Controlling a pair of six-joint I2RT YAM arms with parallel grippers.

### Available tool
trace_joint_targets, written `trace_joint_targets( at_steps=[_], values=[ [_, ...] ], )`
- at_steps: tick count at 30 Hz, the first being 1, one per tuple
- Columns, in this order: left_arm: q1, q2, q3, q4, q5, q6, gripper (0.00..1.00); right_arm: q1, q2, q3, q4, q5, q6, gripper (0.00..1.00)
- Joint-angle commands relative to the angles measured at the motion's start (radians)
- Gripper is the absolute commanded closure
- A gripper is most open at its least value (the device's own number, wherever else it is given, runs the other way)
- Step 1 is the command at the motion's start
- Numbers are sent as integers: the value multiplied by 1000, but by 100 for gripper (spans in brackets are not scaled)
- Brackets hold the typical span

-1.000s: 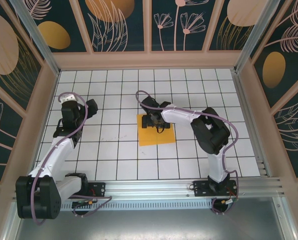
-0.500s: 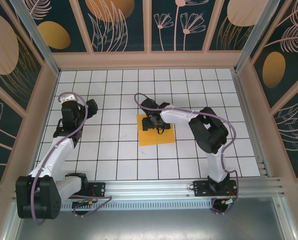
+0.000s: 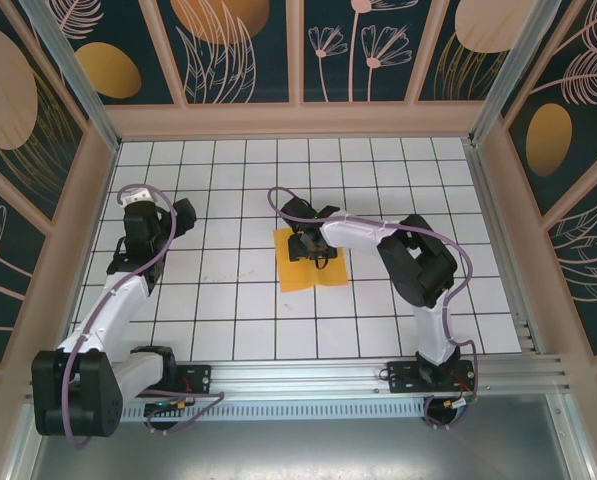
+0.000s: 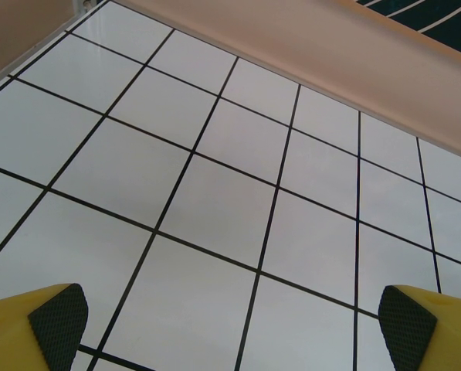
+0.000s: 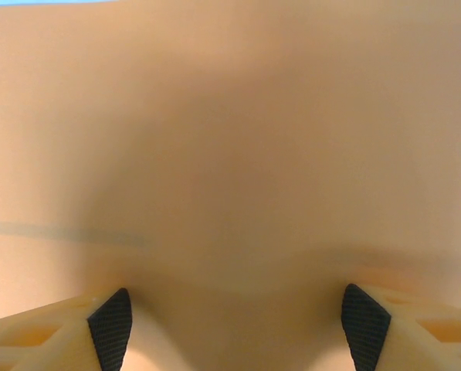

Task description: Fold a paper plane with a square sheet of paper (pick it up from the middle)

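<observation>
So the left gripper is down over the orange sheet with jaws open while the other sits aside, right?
No: the right gripper is down over the square sheet of paper with jaws open; the left gripper sits aside. Top external view shows it.

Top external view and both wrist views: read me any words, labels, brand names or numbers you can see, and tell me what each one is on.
None: nothing here reads as a word, number, brand or sign.
Square sheet of paper: plain orange, no print.
Table: black grid lines, no marks.
Wall panels: leaf and flower drawings, no lettering.
Small board by the left arm's base: too small to read.
</observation>
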Motion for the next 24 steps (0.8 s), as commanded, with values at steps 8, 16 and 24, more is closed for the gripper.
trace_joint_targets(
  at_steps=[8, 16, 24],
  values=[
    [7, 15, 4, 0, 0, -4, 1, 2, 48, -57, -11, -55, 26, 45],
    [7, 30, 14, -4, 105, -29, 2, -19, -158, -88, 248, -321, 25, 81],
    [4, 66, -30, 94, 375, -172, 8, -119, -264, -254, 538, -630, 114, 81]
  ],
)
